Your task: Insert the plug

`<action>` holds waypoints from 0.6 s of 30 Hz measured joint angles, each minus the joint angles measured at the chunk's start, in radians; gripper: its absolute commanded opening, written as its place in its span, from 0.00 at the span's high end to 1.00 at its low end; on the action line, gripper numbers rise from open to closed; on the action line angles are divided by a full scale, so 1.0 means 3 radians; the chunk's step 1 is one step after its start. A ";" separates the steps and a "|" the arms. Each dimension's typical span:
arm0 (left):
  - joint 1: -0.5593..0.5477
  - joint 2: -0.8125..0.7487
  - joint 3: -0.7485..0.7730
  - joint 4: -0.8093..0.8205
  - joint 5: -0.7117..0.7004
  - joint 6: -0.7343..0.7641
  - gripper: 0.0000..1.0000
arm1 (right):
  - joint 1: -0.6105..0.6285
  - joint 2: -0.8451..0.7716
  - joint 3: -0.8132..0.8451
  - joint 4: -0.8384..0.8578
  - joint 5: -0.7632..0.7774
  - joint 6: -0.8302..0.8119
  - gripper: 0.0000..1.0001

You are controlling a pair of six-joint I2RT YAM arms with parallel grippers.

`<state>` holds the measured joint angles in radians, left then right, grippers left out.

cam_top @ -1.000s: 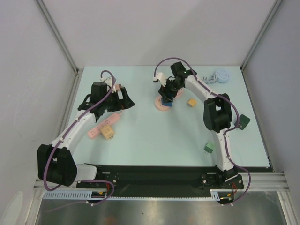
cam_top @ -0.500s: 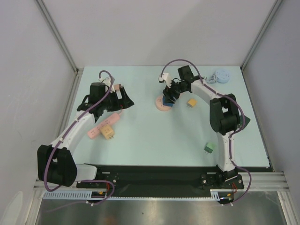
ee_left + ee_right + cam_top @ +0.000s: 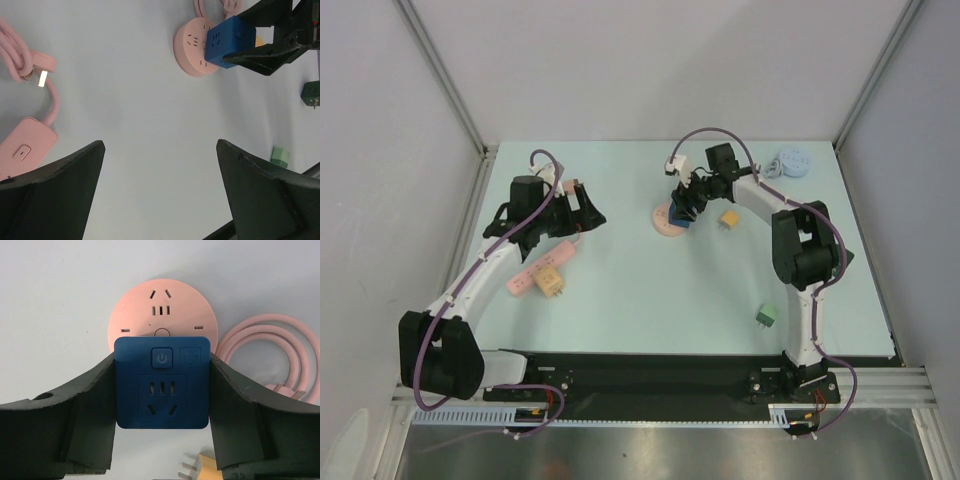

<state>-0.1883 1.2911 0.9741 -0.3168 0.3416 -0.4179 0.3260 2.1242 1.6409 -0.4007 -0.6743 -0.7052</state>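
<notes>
Right gripper (image 3: 162, 371) clamped on the blue cube plug (image 3: 162, 390), one finger pressed flat against each side face. The cube's socket face and power button point toward the wrist camera. It is poised over one edge of the round pink socket (image 3: 162, 315), tilted in the left wrist view; contact between them cannot be judged. A coiled pink cable (image 3: 272, 357) lies just beside the socket. Left gripper (image 3: 160, 150) hangs above the table (image 3: 650, 290) with jaws spread wide and nothing between them, near the pink power strip (image 3: 542, 268).
</notes>
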 measured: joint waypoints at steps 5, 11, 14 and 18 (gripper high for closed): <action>0.0000 -0.0003 0.0000 0.0001 0.0009 0.0000 0.00 | 0.0047 0.0008 0.0109 -0.0167 0.0193 0.0022 0.57; 0.0004 -0.0004 -0.0014 0.0003 0.0010 0.0001 0.00 | 0.0066 0.0039 0.0263 -0.0364 0.0340 0.0052 0.36; 0.0004 -0.0004 -0.0018 0.0003 0.0017 0.0001 0.00 | 0.0064 0.0045 0.0334 -0.0469 0.0403 0.0058 0.32; 0.0004 -0.0004 -0.0019 0.0004 0.0023 0.0001 0.00 | 0.0067 0.0045 0.0398 -0.0554 0.0445 0.0057 0.19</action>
<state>-0.1871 1.2900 0.9684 -0.3157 0.3485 -0.4175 0.3462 2.1376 1.7603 -0.5671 -0.5407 -0.6880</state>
